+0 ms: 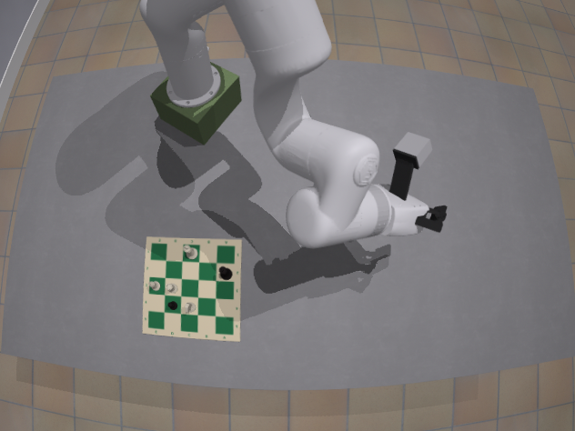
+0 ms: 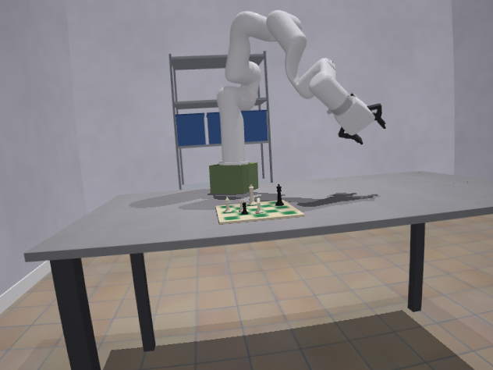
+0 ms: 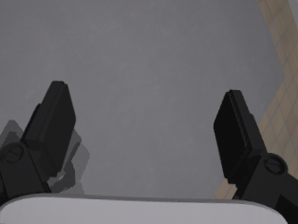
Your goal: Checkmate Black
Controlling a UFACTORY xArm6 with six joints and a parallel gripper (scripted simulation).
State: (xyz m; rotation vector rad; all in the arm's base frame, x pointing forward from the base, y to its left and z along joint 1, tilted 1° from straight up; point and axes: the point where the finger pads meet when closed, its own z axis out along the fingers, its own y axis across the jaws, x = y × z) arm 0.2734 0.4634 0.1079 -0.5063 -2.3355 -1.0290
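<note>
A small green-and-cream chessboard [image 1: 191,288] lies on the grey table; it also shows in the exterior view [image 2: 259,211]. On it stand several white pieces: a tall one [image 1: 188,252] near the far edge, two small ones [image 1: 154,285] [image 1: 171,287] at the left, and one [image 1: 189,307] toward the near side. A tall black piece [image 1: 225,273] stands at the right, and a small black piece [image 1: 172,305] sits next to the near white one. My gripper [image 1: 435,217] [image 2: 361,124] hangs high above the table, far right of the board, open and empty. The wrist view shows both fingers spread over bare table.
The arm's green base block [image 1: 196,103] stands behind the board. A metal shelf with blue panels [image 2: 221,119] is behind the table. The table's right edge and tiled floor show in the wrist view [image 3: 278,89].
</note>
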